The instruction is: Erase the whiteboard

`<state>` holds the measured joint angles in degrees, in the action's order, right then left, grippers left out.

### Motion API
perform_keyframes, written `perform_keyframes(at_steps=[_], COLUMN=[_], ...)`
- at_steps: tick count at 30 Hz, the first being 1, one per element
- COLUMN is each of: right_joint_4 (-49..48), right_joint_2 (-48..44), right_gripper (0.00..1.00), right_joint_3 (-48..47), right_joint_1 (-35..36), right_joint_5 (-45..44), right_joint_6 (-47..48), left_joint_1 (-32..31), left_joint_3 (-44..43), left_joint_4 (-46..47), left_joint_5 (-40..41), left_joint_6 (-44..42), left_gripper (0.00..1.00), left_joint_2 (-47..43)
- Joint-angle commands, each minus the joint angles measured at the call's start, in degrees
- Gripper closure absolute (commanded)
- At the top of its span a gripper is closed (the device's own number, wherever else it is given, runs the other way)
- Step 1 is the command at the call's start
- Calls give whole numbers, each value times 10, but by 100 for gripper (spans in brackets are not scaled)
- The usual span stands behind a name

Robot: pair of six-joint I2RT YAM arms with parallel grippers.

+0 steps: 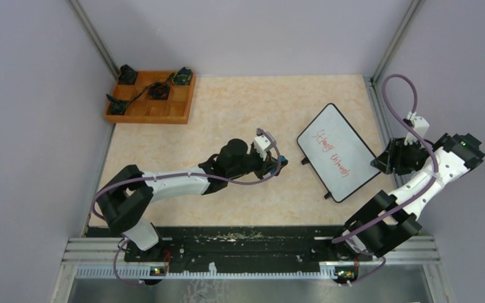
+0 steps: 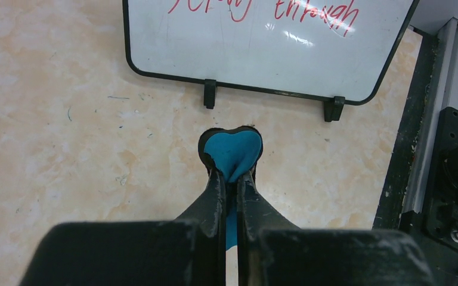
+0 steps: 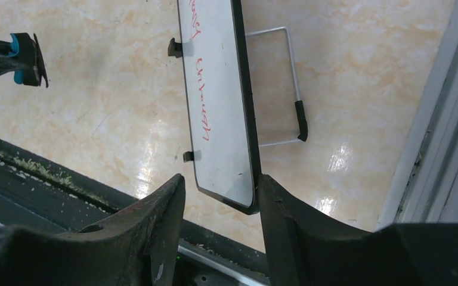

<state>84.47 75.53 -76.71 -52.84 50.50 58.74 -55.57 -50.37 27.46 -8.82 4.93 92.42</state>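
The whiteboard (image 1: 338,151) stands tilted on the table's right side, with red handwriting on it. It also shows in the left wrist view (image 2: 262,53) and in the right wrist view (image 3: 214,101). My left gripper (image 1: 278,165) is shut on a small blue eraser (image 2: 234,152) and holds it just left of the board's lower edge, apart from it. The eraser also shows in the right wrist view (image 3: 16,47). My right gripper (image 1: 382,163) is open at the board's right corner. That corner sits between its fingers (image 3: 280,220), and the right finger touches the frame.
A wooden tray (image 1: 180,110) with several small black parts sits at the back left. A wire stand (image 3: 295,89) props the board from behind. A black rail (image 1: 240,243) runs along the near edge. Grey walls close in the left, back and right.
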Motion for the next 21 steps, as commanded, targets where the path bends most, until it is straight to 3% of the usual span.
perform_keyframes(at_steps=[1, 16, 21], right_joint_4=[-5, -47, -35], right_joint_2=[-32, 7, 14], right_gripper=[52, 53, 58], right_joint_3=[17, 18, 29], right_joint_1=[-8, -38, -42], right_joint_5=[19, 20, 29], right_joint_6=[37, 19, 35], left_joint_1=[-5, -11, -12], left_joint_3=[-28, -26, -28], left_joint_4=[14, 14, 17], left_joint_5=[-16, -17, -16], left_joint_6=[-3, 1, 0], left_gripper=[100, 100, 100], left_joint_2=[16, 24, 26])
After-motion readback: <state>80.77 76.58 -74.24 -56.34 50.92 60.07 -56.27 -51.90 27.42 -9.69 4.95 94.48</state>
